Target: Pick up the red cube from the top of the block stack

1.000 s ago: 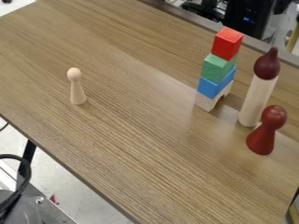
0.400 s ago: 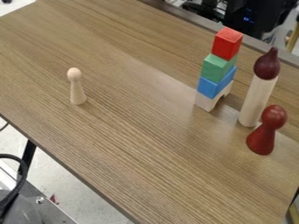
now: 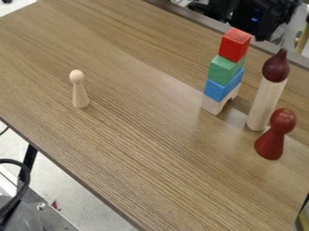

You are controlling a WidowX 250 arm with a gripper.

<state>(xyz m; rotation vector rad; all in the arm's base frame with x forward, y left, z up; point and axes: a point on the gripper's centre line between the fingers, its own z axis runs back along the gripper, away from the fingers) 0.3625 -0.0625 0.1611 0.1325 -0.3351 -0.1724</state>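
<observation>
Flat faces likely steady the red block (image 3: 234, 46), green block (image 3: 224, 71) and blue block (image 3: 218, 90) atop the pale arch (image 3: 212, 105). I cannot tell whether the pincer is spread.

The brown wood-grain table (image 3: 151, 149) runs out of view at the top, right and bottom edges. The round head of the glossy dark red peg figure (image 3: 271, 143) covers a sliver of the tall pale wooden cylinder (image 3: 263, 106). The black equipment (image 3: 256, 20) at upper right is blurred and cut off above. A looped black cable (image 3: 25, 180) leaves at left; on the floor, a red scrap (image 3: 55, 205) is too small to identify.
</observation>
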